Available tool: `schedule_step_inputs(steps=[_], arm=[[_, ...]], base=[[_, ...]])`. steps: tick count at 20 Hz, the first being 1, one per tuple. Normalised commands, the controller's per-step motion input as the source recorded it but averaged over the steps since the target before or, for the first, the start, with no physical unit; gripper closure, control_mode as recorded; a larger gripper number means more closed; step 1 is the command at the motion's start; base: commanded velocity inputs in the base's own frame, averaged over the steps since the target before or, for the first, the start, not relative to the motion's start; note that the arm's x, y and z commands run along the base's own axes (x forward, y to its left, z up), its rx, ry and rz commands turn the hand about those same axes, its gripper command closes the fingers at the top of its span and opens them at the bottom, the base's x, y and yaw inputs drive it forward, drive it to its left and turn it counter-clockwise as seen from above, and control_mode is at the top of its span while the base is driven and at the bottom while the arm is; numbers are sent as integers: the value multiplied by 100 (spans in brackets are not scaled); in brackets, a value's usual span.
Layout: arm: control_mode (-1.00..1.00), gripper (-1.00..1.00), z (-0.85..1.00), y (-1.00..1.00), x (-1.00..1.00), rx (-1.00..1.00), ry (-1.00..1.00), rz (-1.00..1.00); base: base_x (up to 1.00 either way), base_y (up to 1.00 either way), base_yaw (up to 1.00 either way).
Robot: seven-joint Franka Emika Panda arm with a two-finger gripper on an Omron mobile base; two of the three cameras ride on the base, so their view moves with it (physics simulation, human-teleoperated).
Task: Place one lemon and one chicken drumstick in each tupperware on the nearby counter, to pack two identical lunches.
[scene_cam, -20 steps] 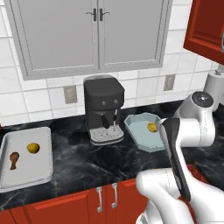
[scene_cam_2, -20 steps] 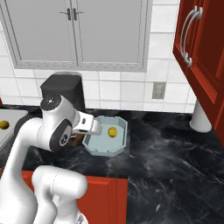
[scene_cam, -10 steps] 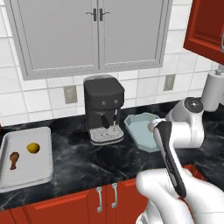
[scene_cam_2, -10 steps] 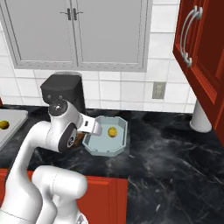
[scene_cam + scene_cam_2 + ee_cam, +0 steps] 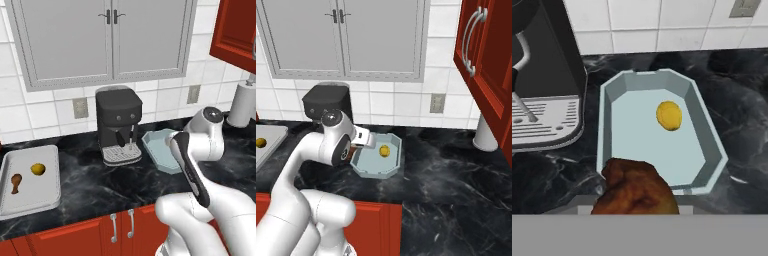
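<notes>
Drumstick [image 5: 637, 190] sits in our gripper [image 5: 634, 212], pinched partway shut. Just ahead lies the blue tupperware [image 5: 709, 135] with its lemon [image 5: 669, 115]; we should move forward and let go.

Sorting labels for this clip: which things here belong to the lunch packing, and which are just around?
Job: blue tupperware, its lemon, held drumstick, gripper, white tupperware with lemon and drumstick.
Around: coffee machine, paper towel roll, outlets.
</notes>
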Motion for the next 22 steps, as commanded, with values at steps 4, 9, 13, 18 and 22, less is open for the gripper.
schedule_step_inputs(steps=[4, 9, 13, 18, 22], arm=[[-100, 100, -26, 0, 39, 0, 5, 14], [-100, 100, -23, 0, 41, 0, 16, 9], [-100, 100, -30, 0, 46, 0, 18, 4], [-100, 100, -21, 0, 37, 0, 4, 3], [-100, 100, -29, -2, 31, 0, 0, 3]], base=[[0, 0, 0], [0, 0, 0], [0, 0, 0], [0, 0, 0], [0, 0, 0]])
